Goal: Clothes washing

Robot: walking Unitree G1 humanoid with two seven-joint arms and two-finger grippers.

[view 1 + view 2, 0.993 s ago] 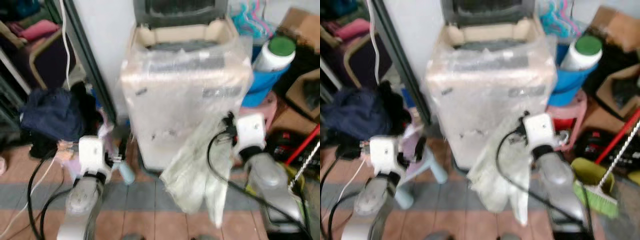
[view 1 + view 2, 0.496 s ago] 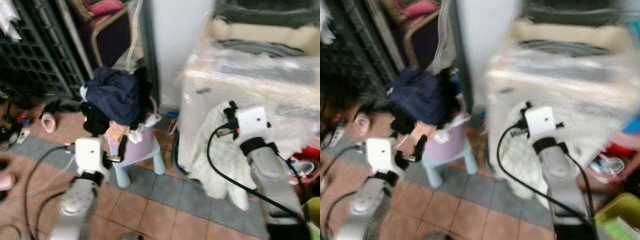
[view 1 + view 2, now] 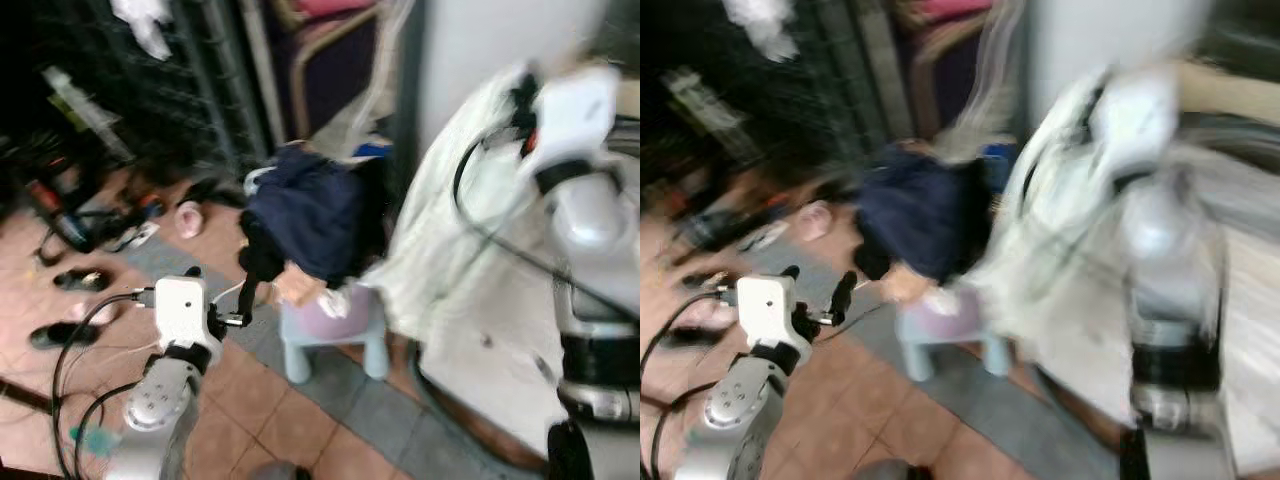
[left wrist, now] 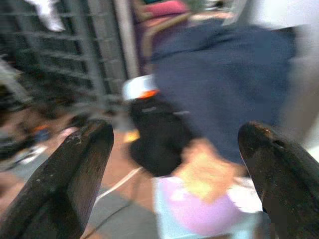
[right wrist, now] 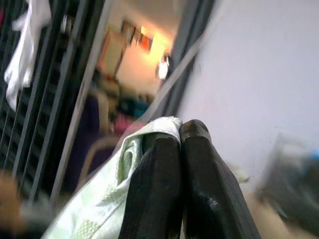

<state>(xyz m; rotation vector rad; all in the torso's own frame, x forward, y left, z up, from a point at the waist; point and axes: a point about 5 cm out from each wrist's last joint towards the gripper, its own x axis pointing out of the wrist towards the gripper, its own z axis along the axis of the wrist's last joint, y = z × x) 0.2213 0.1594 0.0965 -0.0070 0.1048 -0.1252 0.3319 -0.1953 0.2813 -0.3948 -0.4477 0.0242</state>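
Right wrist view: right claw [image 5: 180,130] clamps one pale green cloth [image 5: 102,199]; left claw [image 4: 174,174] apart.

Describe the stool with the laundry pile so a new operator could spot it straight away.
Start at the white washing machine on the robot's right. Just to its left, on the tiled floor, stands a small pale blue stool with a lilac tub on it. It alone carries a heap of clothes, dark navy and black, ahead of the left gripper.
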